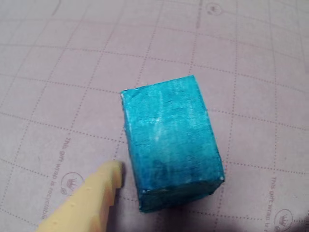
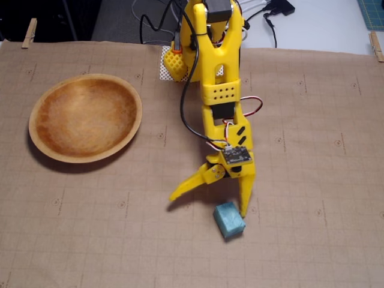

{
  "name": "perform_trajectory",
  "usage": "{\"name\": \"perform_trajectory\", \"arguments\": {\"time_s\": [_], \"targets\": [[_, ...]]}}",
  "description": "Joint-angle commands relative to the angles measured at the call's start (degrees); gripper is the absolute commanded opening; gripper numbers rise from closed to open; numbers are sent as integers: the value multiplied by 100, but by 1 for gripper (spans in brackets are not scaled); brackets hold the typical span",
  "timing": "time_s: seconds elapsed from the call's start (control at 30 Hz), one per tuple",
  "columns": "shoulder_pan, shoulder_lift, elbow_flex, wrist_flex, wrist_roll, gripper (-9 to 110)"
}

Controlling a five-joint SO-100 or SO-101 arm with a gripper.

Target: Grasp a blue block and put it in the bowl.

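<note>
The blue block (image 2: 228, 219) lies on the brown gridded paper, near the front and a little right of centre in the fixed view. My yellow gripper (image 2: 208, 205) is open and lowered at the block. One fingertip (image 2: 243, 211) touches or nearly touches the block's right side, and the other finger (image 2: 177, 195) is splayed out to the left. In the wrist view the block (image 1: 169, 145) fills the centre, with one yellow finger (image 1: 89, 203) just left of it. The wooden bowl (image 2: 86, 117) sits empty at the far left.
The gridded paper (image 2: 312, 180) covers the table and is clipped by clothespins (image 2: 28, 33) at the back corners. The arm's base and cables (image 2: 180, 24) stand at the back centre. A teal cutting mat (image 2: 373, 12) shows at the top right.
</note>
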Motion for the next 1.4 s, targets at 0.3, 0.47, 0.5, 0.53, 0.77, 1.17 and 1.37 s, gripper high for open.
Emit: {"name": "perform_trajectory", "arguments": {"time_s": [0.3, 0.47, 0.5, 0.53, 0.77, 1.17, 1.37], "targets": [[26, -501, -976, -158, 35, 65], [-62, -633, -1169, -158, 35, 65], [-62, -650, -1187, -158, 44, 65], [-70, -650, -1187, -158, 53, 65], [-70, -589, -1116, -88, 88, 65], [-70, -589, -1107, -79, 97, 41], [-79, -589, -1099, -79, 97, 21]]}}
